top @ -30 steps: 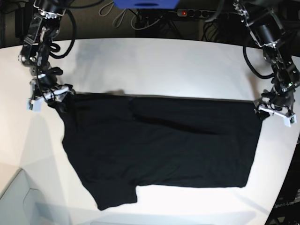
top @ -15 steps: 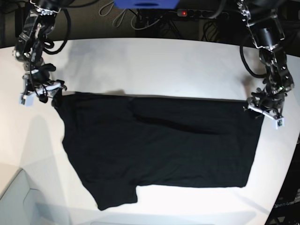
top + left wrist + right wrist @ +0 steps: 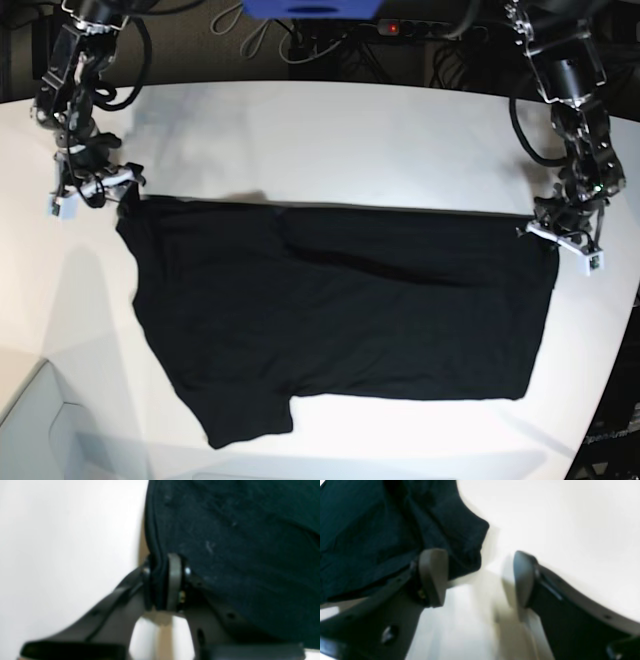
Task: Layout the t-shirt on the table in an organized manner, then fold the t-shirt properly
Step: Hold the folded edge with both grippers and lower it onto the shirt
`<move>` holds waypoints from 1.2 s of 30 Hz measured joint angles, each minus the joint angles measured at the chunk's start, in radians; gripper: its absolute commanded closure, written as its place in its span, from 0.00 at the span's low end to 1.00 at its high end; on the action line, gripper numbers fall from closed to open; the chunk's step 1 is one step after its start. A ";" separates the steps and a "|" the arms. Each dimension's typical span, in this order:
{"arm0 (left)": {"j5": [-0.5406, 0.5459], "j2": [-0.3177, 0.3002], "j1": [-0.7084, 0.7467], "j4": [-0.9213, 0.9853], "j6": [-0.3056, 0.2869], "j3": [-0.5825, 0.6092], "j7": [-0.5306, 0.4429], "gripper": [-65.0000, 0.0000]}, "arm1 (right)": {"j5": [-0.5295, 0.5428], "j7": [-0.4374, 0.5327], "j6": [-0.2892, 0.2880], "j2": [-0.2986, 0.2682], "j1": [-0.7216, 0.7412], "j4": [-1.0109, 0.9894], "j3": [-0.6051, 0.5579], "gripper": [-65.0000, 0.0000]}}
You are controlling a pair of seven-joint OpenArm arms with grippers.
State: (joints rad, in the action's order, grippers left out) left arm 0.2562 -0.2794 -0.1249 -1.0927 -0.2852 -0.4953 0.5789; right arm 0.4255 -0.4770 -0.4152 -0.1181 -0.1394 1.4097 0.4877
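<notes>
The left claw (image 3: 161, 585) pinches the shirt (image 3: 340, 310) hem edge. The right claw (image 3: 480, 580) gapes empty, the far corner just beside it. The shirt's long axis spans the counter (image 3: 350, 140) between both arms.

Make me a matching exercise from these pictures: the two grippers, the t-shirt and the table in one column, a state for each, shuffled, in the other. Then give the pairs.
Column one:
1. left gripper
2. right gripper
3. t-shirt
4. table

Column two:
A. white, bare along the far side
B. jaws apart, nothing between them
C. black, spread flat
D. jaws pinched on a cloth edge

Pairs: 1-D, 2-B, 3-C, 4-A
</notes>
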 measured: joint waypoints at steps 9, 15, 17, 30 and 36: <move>0.000 0.001 0.000 0.000 0.000 0.001 0.000 0.97 | 0.000 -0.001 0.000 0.000 -0.021 0.033 -0.019 0.33; 0.000 0.002 0.000 0.000 0.000 0.001 0.000 0.97 | 0.000 -0.002 0.000 0.002 -0.014 0.033 -0.069 0.34; 0.000 0.003 0.000 0.000 0.000 0.001 0.000 0.97 | 0.000 -0.003 0.000 0.003 -0.006 0.033 -0.070 0.34; 0.003 0.003 0.000 0.000 0.000 -0.001 0.000 0.97 | 0.003 0.020 0.000 -0.003 0.047 -0.048 -0.064 0.34; 0.003 0.002 0.000 0.000 0.000 -0.001 0.000 0.97 | 0.008 0.017 0.000 -0.003 0.042 -0.048 -0.064 0.63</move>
State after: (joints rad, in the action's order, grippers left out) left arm 0.2592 -0.2775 -0.1246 -1.0927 -0.2855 -0.4965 0.5789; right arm 0.4332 -0.4599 -0.4149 -0.1211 -0.0975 1.3613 0.4232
